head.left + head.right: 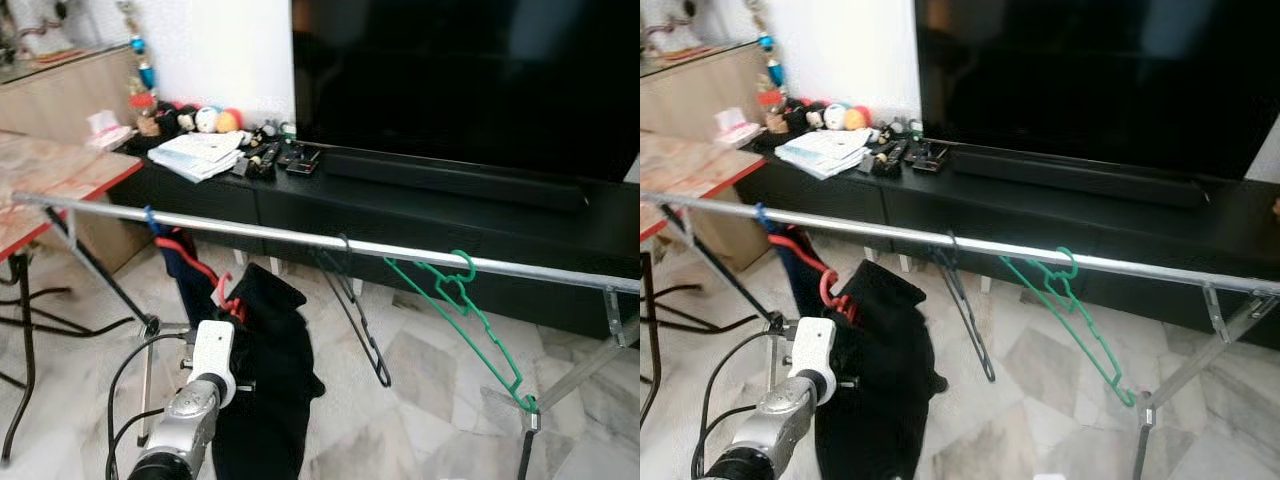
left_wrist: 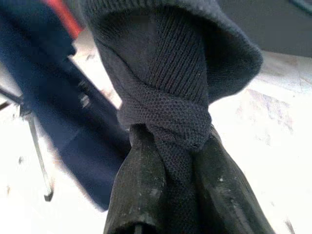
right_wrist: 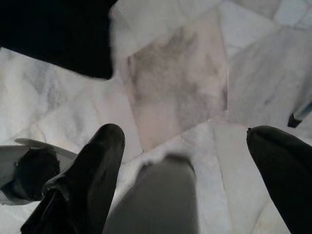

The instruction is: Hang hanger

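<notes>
We see the red hanger point(image 1: 200, 268) below the rail point(image 1: 300, 237) with the black garment point(image 1: 265, 380). In the wrist view the left gripper point(image 2: 170, 165) is clenched on dark knit fabric point(image 2: 165, 73). The left arm point(image 1: 190, 410) reaches up and forward. The right gripper point(image 3: 187, 161) is spread over floor tiles point(image 3: 170, 87).

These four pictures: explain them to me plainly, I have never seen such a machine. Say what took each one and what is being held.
A walking humanoid robot took them. The two wide pictures come from cameras on its head, looking down at a metal clothes rail before a black TV cabinet. On the rail hang a black hanger, a green hanger and a blue hanger with dark clothing. The other two come from wrist cameras. The left claw is shut on a dark knit garment. The right claw is open above the marble floor.
</notes>
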You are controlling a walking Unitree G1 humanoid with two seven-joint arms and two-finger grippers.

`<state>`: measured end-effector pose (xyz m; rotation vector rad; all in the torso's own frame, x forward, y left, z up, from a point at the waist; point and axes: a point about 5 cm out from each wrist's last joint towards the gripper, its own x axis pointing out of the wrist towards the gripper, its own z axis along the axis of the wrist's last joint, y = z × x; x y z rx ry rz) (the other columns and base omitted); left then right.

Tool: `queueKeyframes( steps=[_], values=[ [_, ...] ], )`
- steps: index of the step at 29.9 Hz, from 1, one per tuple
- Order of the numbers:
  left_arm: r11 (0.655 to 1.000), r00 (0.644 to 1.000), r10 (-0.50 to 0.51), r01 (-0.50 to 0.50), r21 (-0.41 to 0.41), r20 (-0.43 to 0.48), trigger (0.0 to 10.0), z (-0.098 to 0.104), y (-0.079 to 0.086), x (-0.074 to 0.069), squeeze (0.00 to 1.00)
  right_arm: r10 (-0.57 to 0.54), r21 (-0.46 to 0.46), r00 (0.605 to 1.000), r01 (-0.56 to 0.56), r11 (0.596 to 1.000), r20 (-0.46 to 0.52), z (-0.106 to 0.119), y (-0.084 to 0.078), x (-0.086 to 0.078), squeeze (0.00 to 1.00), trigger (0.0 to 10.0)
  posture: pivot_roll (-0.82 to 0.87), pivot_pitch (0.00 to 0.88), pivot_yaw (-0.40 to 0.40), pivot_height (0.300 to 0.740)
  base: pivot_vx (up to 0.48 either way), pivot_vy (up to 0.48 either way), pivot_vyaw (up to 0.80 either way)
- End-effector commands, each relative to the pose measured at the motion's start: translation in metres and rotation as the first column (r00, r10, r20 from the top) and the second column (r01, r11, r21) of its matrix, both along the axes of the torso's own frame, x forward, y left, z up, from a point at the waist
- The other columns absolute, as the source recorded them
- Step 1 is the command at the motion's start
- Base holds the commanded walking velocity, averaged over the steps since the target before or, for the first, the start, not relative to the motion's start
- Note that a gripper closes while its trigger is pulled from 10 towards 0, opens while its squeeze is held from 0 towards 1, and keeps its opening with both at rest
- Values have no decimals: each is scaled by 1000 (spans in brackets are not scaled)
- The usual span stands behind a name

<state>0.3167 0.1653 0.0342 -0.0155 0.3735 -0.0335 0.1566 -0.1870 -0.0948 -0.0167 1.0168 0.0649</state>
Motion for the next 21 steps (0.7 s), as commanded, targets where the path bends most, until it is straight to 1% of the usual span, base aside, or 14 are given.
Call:
queueKeyframes(
  steps=[1, 3, 8, 10, 11, 12, 13, 15, 19, 21],
  values=[
    [1000, 998, 0, 0, -1, 69, 10000, 11, -4, 6, 0, -4, -10, 1000, 4, 1000, 4, 1, -4, 1, 0, 10000, -92, 0, 59, 740, 300, 0, 0],
    [1000, 995, 23, -22, -7, 92, 10000, 13, 0, 6, 0, -2, -8, 1000, 2, 1000, 6, 1, -4, 1, 0, 10000, -94, 0, 59, 740, 0, 0, 0],
    [1000, 993, 20, -21, 14, 119, 10000, 15, 3, 5, 0, 18, -7, 1000, -18, 1000, -2, 1, -4, 1, 0, 10000, -90, 0, 58, 740, 0, 0, 0],
    [999, 990, 31, -33, 16, 137, 10000, 17, 6, 6, 0, 17, -3, 1000, -17, 1000, -1, 1, -4, 2, 0, 10000, -88, 0, 57, 740, 0, 0, 0],
    [999, 987, 25, -30, 26, 161, 10000, 20, 7, 7, 0, 16, -1, 1000, -16, 1000, 0, 1, -4, 2, 0, 10000, -88, 0, 56, 740, 0, 0, 0],
    [999, 987, 25, -30, 26, 161, 10000, 20, 7, 7, 0, 16, -1, 1000, -16, 1000, 0, 1, -4, 2, 0, 10000, -88, 0, 56, 740, 0, 0, 0],
    [1000, 984, 9, -14, 25, 175, 10000, 23, 5, 7, 0, 18, 1, 1000, -18, 1000, -1, 1, -4, 2, 0, 10000, -87, 0, 54, 740, 0, 0, 0],
    [998, 982, -12, 1, 56, 186, 10000, 25, 5, 9, 0, 23, 2, 1000, -23, 1000, -3, 1, -4, 2, 0, 10000, -88, 0, 54, 740, 0, 0, 0],
    [998, 982, -5, -7, 59, 188, 10000, 28, 5, 13, 0, 24, 2, 1000, -24, 1000, -3, 1, -4, 2, 0, 10000, -88, 0, 52, 740, 0, 0, 0],
    [998, 981, -4, -7, 59, 194, 10000, 34, 5, 19, 0, 30, 1, 1000, -30, 1000, -3, 1, -4, 2, 0, 10000, -88, 0, 52, 740, 0, 0, 0]
  ],
)
